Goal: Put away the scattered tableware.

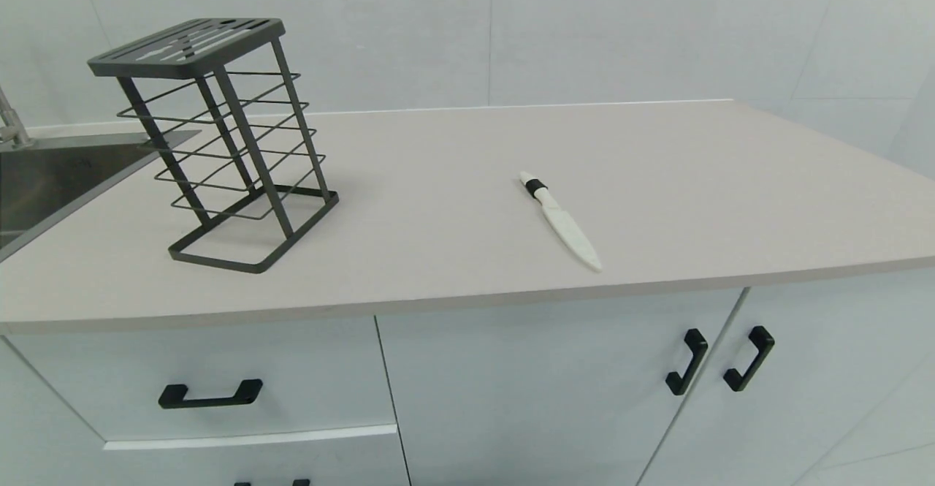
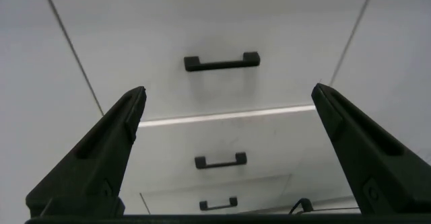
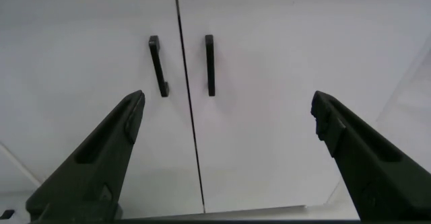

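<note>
A white knife [image 1: 561, 221] with a black band near its handle lies flat on the beige countertop [image 1: 467, 172], right of centre and close to the front edge. A dark wire rack [image 1: 219, 142] with a slotted top stands upright on the left part of the counter. My left gripper [image 2: 229, 96] is open in front of the counter, facing the white drawer fronts. My right gripper [image 3: 229, 103] is open too, facing the white cabinet doors. Nothing is between either pair of fingers.
A steel sink [image 1: 51, 172] is sunk into the counter at the far left, with a tap at the edge. Black drawer handles [image 2: 222, 62] and door handles [image 3: 182, 66] stick out from the cabinet fronts. A tiled wall backs the counter.
</note>
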